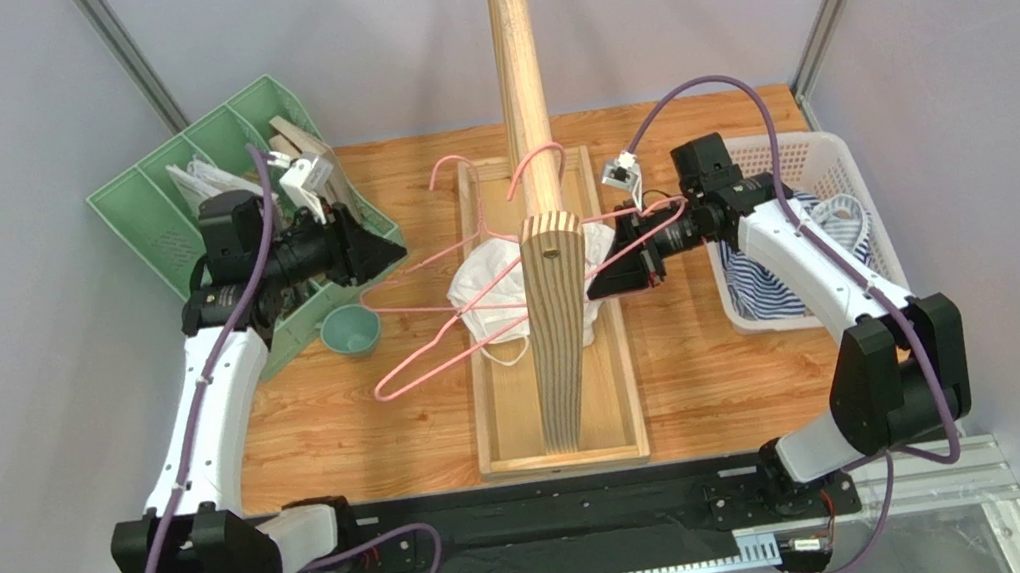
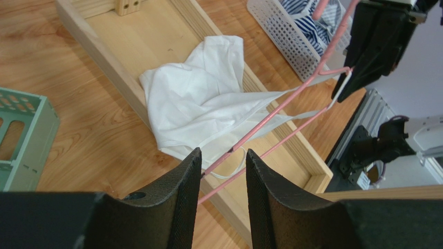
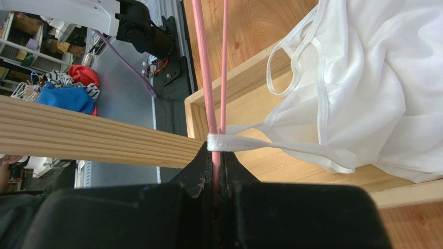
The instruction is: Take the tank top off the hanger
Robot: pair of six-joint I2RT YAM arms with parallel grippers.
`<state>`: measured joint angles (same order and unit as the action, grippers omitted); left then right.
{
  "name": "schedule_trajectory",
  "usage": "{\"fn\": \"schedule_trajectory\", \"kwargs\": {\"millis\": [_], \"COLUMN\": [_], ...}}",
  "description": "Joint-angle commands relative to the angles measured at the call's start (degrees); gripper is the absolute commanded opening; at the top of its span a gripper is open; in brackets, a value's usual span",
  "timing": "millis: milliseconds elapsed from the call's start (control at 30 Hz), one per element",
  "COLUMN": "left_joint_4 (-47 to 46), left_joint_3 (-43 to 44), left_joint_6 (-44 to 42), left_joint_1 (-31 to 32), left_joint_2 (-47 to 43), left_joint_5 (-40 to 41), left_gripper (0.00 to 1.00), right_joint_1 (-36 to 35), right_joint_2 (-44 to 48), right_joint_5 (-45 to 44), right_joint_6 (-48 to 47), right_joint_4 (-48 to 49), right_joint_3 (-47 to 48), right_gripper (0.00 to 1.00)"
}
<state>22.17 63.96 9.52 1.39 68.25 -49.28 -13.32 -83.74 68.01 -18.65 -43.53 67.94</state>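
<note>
The white tank top (image 1: 492, 298) lies crumpled in the wooden tray (image 1: 513, 446) left of the post. One strap (image 3: 229, 141) is still looped round the pink hanger (image 1: 435, 351), right at my right gripper's tips. My right gripper (image 1: 610, 279) is shut on the hanger's wire (image 3: 212, 104) and holds it above the tray. My left gripper (image 1: 390, 252) is open. In the left wrist view the hanger (image 2: 270, 122) runs from between its fingertips (image 2: 191, 165) towards the right gripper (image 2: 347, 87), over the tank top (image 2: 192, 104). The tank top also shows in the right wrist view (image 3: 374, 88).
A tall wooden post (image 1: 516, 58) rises from the tray, with another pink hanger (image 1: 515, 172) hooked over the bar at its top. A green organizer (image 1: 192, 198) and a teal cup (image 1: 352, 335) stand at the left. A white basket (image 1: 824, 156) with striped cloth stands at the right.
</note>
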Motion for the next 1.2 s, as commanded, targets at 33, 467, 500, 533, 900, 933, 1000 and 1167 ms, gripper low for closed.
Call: {"fn": "schedule_trajectory", "kwargs": {"millis": [33, 467, 500, 533, 900, 933, 1000, 1167], "left_joint_4": [0.7, 4.5, 4.5, 4.5, 4.2, 4.2, 4.3, 4.3], "left_joint_3": [-0.4, 2.1, 2.0, 1.8, 0.6, 0.5, 0.6, 0.5], "left_joint_6": [-11.1, -15.8, -15.8, -16.0, -15.9, -15.8, -15.8, -15.8], "left_joint_1": [0.0, 3.7, 3.8, 3.8, 5.6, 5.8, 6.0, 6.1], "left_joint_2": [-0.7, 4.3, 4.4, 4.4, 4.1, 4.2, 4.3, 3.4], "left_joint_5": [-13.8, -17.4, -17.2, -17.5, -20.2, -20.2, -20.9, -19.3], "left_gripper": [0.43, 0.45, 0.44, 0.43, 0.33, 0.33, 0.31, 0.11], "right_joint_1": [-0.4, -1.3, -1.3, -1.4, -1.9, -1.9, -1.9, -1.9], "right_joint_2": [0.3, 0.2, 0.3, 0.4, -0.5, -0.5, -0.7, -0.9], "right_joint_5": [4.6, 5.6, 5.8, 5.8, 5.7, 5.7, 6.0, 4.4], "right_joint_6": [-4.3, -5.9, -6.0, -6.0, -5.5, -5.4, -5.2, -3.3], "right_joint_4": [-2.0, -3.3, -3.4, -3.5, -4.2, -4.2, -4.2, -2.7], "right_joint_3": [3.0, 3.0, 2.9, 3.1, 4.4, 4.6, 5.0, 5.0], "right_gripper": [0.0, 0.0, 0.0, 0.0, 0.0, 0.0, 0.0, 0.0]}}
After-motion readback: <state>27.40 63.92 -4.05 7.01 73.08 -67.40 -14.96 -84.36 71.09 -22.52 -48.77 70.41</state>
